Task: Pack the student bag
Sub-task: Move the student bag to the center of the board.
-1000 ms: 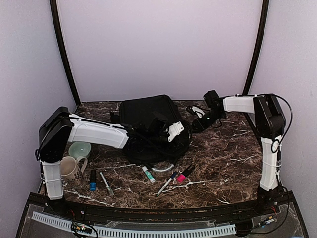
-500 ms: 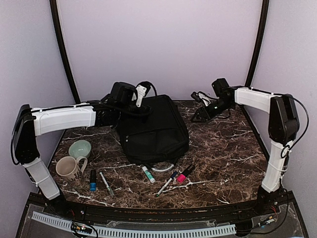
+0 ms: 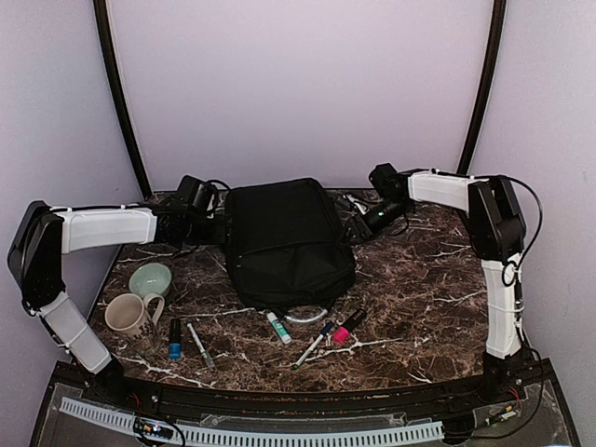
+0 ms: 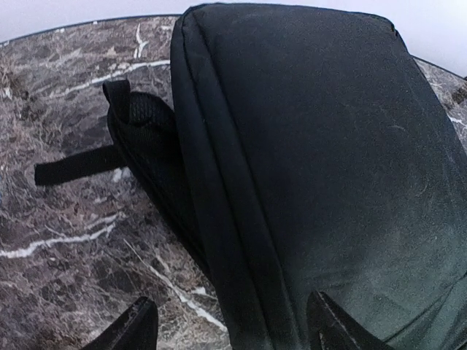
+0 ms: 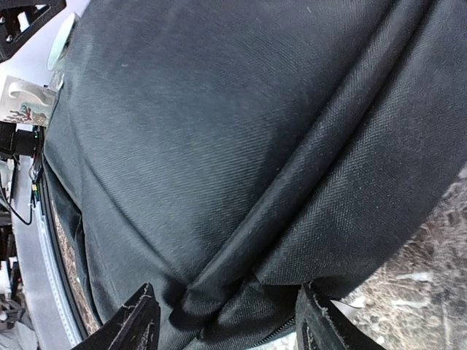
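Note:
The student bag [image 3: 289, 237], a large black backpack, lies flat in the middle of the marble table. My left gripper [image 3: 216, 226] sits low at its left side. In the left wrist view the left gripper [image 4: 233, 337] is open, its fingers [image 4: 137, 329] astride the bag's piped edge [image 4: 219, 219], one over marble and one over fabric. My right gripper [image 3: 361, 223] is at the middle of the bag's right side. In the right wrist view the right gripper [image 5: 228, 328] is open, with a raised fold of the bag's fabric [image 5: 292, 197] between its fingertips [image 5: 321, 321].
Left of the bag stand a green bowl [image 3: 150, 278] and a mug [image 3: 130, 315]. Along the front lie a blue-capped stick [image 3: 174, 340], a marker [image 3: 200, 345], a glue stick [image 3: 278, 327], a pen [image 3: 315, 345] and a pink marker [image 3: 346, 327]. A bag strap [image 4: 76, 164] trails over the marble.
My left arm left the bag's front, swung up over the back left and came down at the bag's left side. The right gripper rose, then dropped to the middle of the bag's right side. Both jaws opened wider.

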Robot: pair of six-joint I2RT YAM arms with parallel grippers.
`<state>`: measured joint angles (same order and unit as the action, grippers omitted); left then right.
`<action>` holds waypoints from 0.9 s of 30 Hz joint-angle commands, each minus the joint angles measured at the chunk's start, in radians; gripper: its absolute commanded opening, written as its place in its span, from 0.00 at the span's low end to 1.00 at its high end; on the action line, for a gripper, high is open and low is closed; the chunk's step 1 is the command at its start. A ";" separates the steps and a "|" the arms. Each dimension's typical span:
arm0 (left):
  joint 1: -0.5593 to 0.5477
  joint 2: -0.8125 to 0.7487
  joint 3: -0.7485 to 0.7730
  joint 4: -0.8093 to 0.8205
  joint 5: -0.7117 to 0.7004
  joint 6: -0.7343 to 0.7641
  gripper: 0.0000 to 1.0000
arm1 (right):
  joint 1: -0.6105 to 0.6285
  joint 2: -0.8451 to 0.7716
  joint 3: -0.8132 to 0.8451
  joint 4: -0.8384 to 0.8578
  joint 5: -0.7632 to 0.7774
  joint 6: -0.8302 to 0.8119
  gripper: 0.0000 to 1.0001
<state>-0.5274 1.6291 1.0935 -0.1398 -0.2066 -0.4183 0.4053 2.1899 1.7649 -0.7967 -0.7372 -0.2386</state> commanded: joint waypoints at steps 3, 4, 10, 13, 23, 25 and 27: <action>0.000 -0.023 -0.066 0.024 0.091 -0.158 0.72 | 0.002 0.053 0.025 -0.041 -0.050 0.028 0.50; 0.000 -0.007 -0.072 0.035 0.113 -0.170 0.71 | 0.001 0.055 0.024 -0.032 -0.053 0.034 0.47; -0.002 0.101 -0.072 0.154 0.251 -0.214 0.66 | -0.015 0.071 0.023 -0.019 -0.057 0.041 0.29; -0.003 0.155 -0.038 0.213 0.300 -0.214 0.63 | -0.028 0.068 0.010 -0.019 -0.057 0.038 0.24; -0.068 0.363 0.189 0.305 0.396 -0.197 0.60 | -0.079 -0.004 -0.088 0.022 -0.051 0.034 0.19; -0.081 0.388 0.224 0.317 0.406 -0.198 0.59 | -0.088 -0.026 -0.111 0.032 -0.042 0.034 0.20; -0.096 0.400 0.251 0.326 0.408 -0.192 0.59 | -0.102 -0.051 -0.133 0.039 -0.032 0.033 0.20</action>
<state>-0.5549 1.9965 1.2812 0.1078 0.0872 -0.6132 0.2951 2.2021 1.6756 -0.7769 -0.7750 -0.2001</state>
